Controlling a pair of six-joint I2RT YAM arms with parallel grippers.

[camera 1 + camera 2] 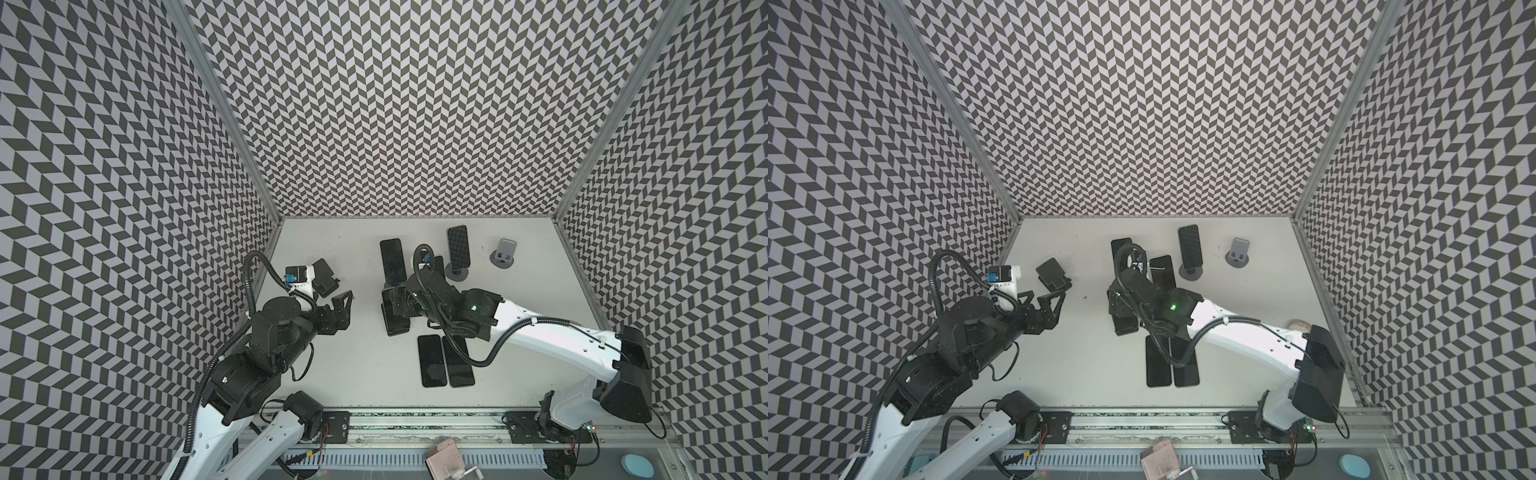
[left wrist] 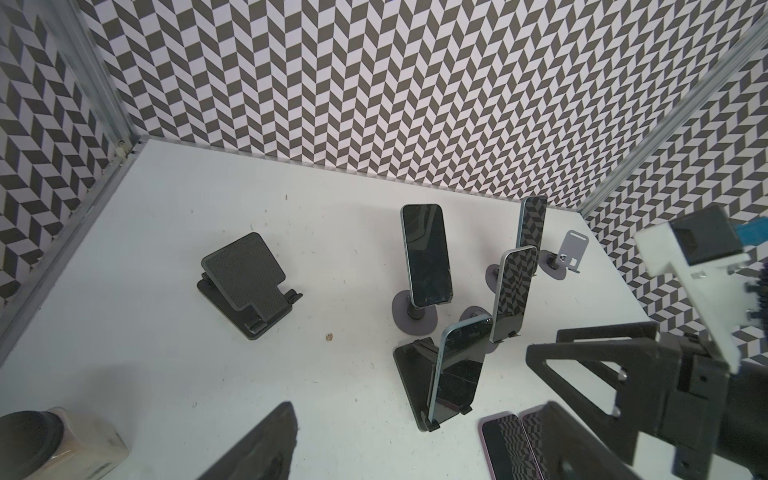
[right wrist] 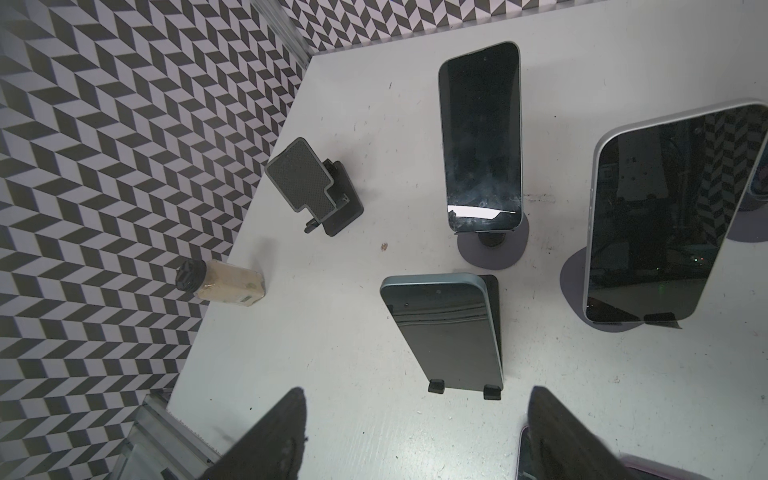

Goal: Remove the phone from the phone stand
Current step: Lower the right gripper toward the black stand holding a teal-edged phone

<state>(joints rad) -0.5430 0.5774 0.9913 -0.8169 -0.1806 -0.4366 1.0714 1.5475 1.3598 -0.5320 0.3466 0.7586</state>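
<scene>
A teal-edged phone (image 3: 444,328) with a dark screen leans on a black folding phone stand (image 2: 409,370) at mid-table, its lower edge resting on the stand's two lips. In both top views my right gripper (image 1: 399,301) hovers over this phone and hides most of it. In the right wrist view the right gripper (image 3: 415,440) is open, fingertips (image 3: 274,436) just short of the phone's lower edge and touching nothing. My left gripper (image 1: 340,303) stands open to the left, apart from any phone. The left gripper (image 2: 415,453) holds nothing.
Three more phones stand on round grey stands: (image 1: 392,259), (image 1: 457,247), (image 3: 665,216). An empty grey stand (image 1: 503,253) is at the back right, an empty black stand (image 1: 324,276) by my left gripper. Two phones (image 1: 444,359) lie flat in front. A small bottle (image 3: 224,282) stands by the left wall.
</scene>
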